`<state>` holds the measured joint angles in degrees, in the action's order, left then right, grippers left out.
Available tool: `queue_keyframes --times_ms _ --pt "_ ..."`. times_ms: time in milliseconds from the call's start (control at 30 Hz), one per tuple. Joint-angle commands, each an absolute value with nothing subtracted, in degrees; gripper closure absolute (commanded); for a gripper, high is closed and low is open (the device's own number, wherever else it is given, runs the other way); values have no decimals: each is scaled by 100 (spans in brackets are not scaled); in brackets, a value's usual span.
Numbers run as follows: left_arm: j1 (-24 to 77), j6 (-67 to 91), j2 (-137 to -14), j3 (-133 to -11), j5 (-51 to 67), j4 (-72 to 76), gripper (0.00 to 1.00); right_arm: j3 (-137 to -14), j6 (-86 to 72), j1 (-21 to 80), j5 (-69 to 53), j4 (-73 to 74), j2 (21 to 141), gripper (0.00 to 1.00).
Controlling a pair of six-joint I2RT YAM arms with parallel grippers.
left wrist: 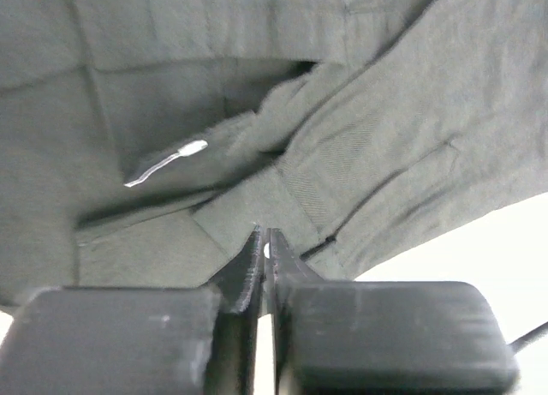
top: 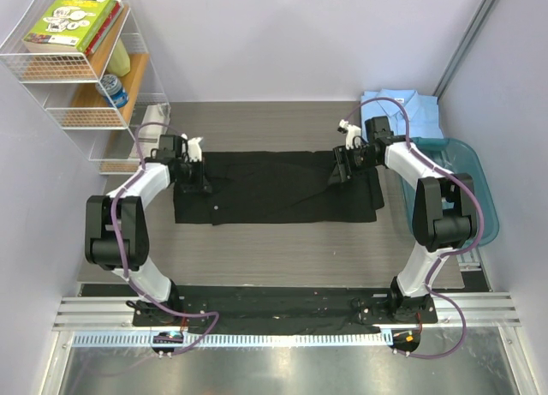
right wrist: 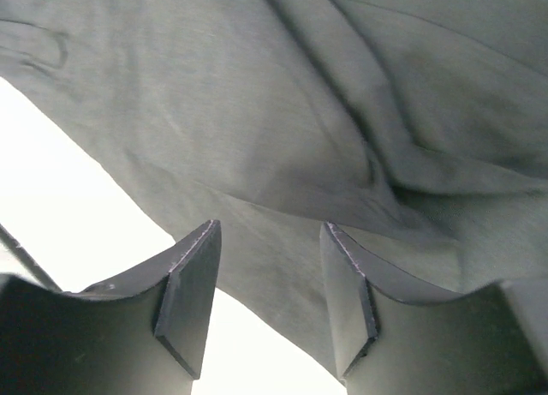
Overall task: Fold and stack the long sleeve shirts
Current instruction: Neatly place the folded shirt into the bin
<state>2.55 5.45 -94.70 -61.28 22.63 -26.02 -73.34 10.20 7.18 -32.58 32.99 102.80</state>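
Across the middle of the top view, the plain cloth, button-front black shirt [top: 274, 189] lies on the grey wood-grain table [top: 274, 254] as a long flat band running left to right. It looks brought in to part of its width but not yet to a compact stackable square. At its left end the left gripper [left wrist: 264, 241] has its jaws pressed together right at a fold of the cloth. Whether any fabric is nipped between the tips cannot be made out. At the right end the right gripper [right wrist: 270, 236] hangs over the shirt's edge with its jaws apart and nothing between them. In the upper right of the top view the collared light blue shirt [top: 398, 112] sits as a neat folded packet at the far edge of the table, just beside the teal plastic tub [top: 471, 168], so that garment appears finished. By my reading the job is somewhere past halfway. What is left is the end-to-end folds on the black shirt, then setting one shirt on top of the other to make the stack.
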Motion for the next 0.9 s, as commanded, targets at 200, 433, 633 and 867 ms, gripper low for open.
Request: queue_keyframes --times_ms 200,433,633,867 --pt "-413 836 -8623 -5783 2962 -2434 20 -7864 940 2951 -3024 2163 10133 39" --pt "-1027 844 -7710 -5705 3200 -3085 0 -9008 958 4551 -2110 1794 11196 42" --pt "-1659 940 -7269 -5388 3031 -3199 0 -9825 747 5027 -2022 1609 12172 42" --pt "-1775 897 -7181 -5256 2997 -3305 0 -10291 729 5133 -2066 1538 12831 41"
